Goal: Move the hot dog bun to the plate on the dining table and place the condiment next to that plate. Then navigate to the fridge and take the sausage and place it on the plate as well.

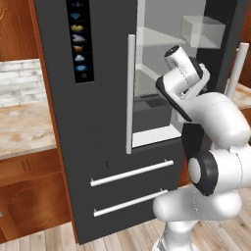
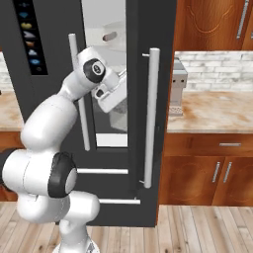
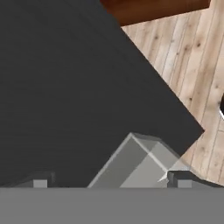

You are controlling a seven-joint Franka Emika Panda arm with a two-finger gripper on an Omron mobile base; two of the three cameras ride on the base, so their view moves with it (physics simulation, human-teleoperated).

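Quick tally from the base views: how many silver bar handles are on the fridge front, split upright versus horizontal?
On the fridge:
Upright bar handles: 2
Horizontal drawer handles: 2
Total: 4

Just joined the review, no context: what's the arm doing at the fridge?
The arm is reaching into the fridge, whose right door stands open. The gripper is open and holds nothing; its fingertips sit wide apart, looking down over a grey shelf bin and the dark fridge front. I can make out the sausage on an upper shelf, so nothing has been picked up yet.
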